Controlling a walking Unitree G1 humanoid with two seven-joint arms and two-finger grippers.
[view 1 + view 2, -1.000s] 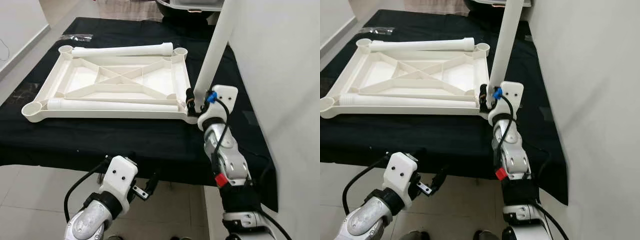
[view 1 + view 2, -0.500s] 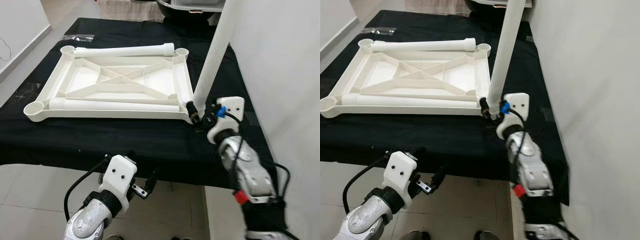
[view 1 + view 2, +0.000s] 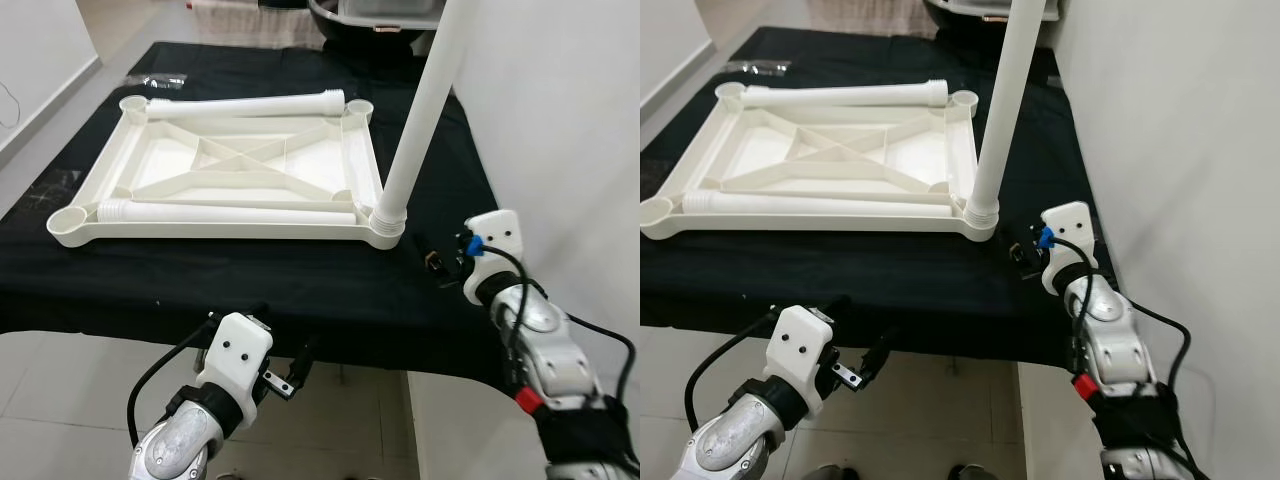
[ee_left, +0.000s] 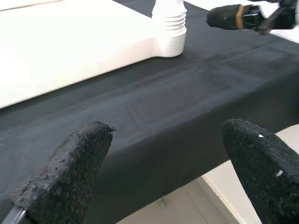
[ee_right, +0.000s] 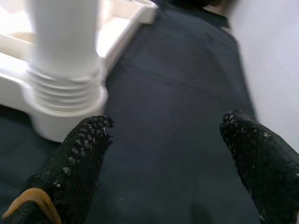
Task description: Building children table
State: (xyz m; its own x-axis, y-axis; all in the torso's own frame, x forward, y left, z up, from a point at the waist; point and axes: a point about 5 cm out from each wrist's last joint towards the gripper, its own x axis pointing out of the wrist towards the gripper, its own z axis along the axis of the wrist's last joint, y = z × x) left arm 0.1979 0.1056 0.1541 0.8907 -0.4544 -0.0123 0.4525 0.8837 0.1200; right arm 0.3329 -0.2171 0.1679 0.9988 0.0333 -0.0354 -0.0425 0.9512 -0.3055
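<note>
1. White table top (image 3: pixel 240 170), underside up, lies at centre frame on a black cloth (image 3: pixel 300 280); one leg (image 3: pixel 420 110) stands upright in its lower-right corner socket, two legs (image 3: pixel 245 101) lie on it.
2. Right gripper (image 3: pixel 437 262), fingers apart and empty, sits just right of that socket.
3. Left gripper (image 3: pixel 300 365), fingers apart, is just off the cloth's front edge.
4. White wall (image 3: pixel 560 120) at right; tiled floor (image 3: pixel 60 400) at lower left.

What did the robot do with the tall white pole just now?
The right pincer let go of the upright leg and pulled back toward the robot's right, open over the black cloth. The leg stays standing in the tabletop's near right corner socket. The two loose legs and the left pincer stayed put.
</note>
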